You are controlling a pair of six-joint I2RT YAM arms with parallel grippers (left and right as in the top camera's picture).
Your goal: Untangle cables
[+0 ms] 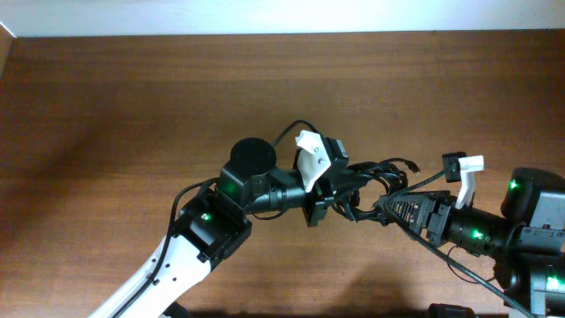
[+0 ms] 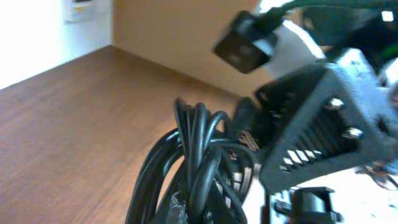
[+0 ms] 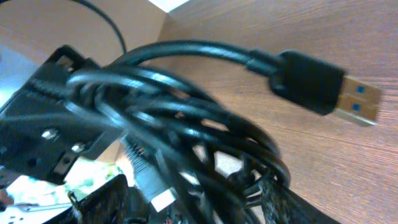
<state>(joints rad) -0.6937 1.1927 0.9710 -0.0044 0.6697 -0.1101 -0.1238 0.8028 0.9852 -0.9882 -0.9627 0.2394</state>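
Cables point(image 1: 375, 181): black cords bunched into one tangle of overlapping loops, at the middle of the table point(image 1: 132, 106), between my two grippers.
Cable height: the bundle point(image 3: 186, 112) hangs above the wood. I cannot tell whether any loop touches it.
Plug point(image 3: 323, 87): one USB plug with a black body, a metal tip and a blue insert. In the right wrist view it sticks out of the bundle to the right and touches nothing.
Left gripper point(image 1: 328, 196): my jaws are together, clamped on the bundle. In the left wrist view the loops point(image 2: 199, 155) rise straight out of my grip.
Right gripper point(image 1: 388, 208): set against the bundle from the opposite side. The loops crowd my camera, but these jaws are apart.
Right finger point(image 2: 311, 137): slotted black plate, just beside the loops.
Gripper spacing: near each other, with the tangle bridging them.
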